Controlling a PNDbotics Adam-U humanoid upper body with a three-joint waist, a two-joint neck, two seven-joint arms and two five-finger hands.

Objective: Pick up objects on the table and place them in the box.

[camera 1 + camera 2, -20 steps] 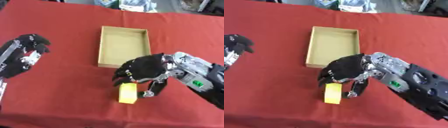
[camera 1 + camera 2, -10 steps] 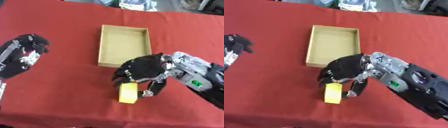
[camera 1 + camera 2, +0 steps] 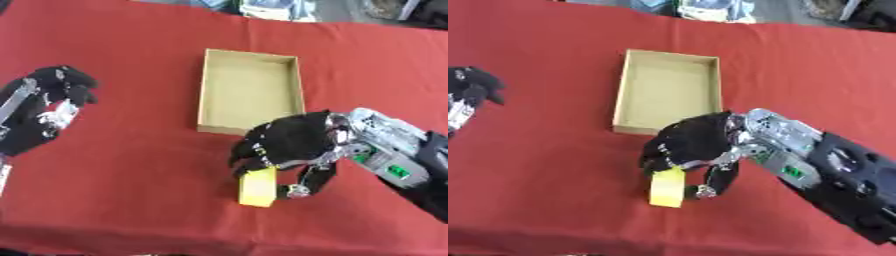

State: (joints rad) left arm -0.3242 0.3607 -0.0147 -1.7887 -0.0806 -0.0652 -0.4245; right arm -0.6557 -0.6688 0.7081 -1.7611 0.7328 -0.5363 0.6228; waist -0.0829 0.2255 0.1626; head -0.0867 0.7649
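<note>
Red cloth covers the whole surface (image 3: 131, 190), and on it lies a shallow, open rectangular cardboard box (image 3: 249, 92), empty as far as I can see. Just in front of the box's near wall sits a small yellow rectangular block (image 3: 258, 186), lying flat on the cloth.

Reaching in from the right side, the robot's black right hand (image 3: 289, 145) is draped over the block's far end, palm down, with its silver and black forearm trailing off toward the lower right. Its fingers (image 3: 306, 185) curl round the block, one coming down along the block's right side and others hooking over its top end, so it looks like a grasp being settled rather than a lift.

To do this well, I'd say the grip should close squarely on both long sides before rising, then lift high enough to clear the box's near wall, which is close.

Over at the left edge, the black left hand (image 3: 52, 100) rests idle, fingers loosely relaxed, well apart from everything.
</note>
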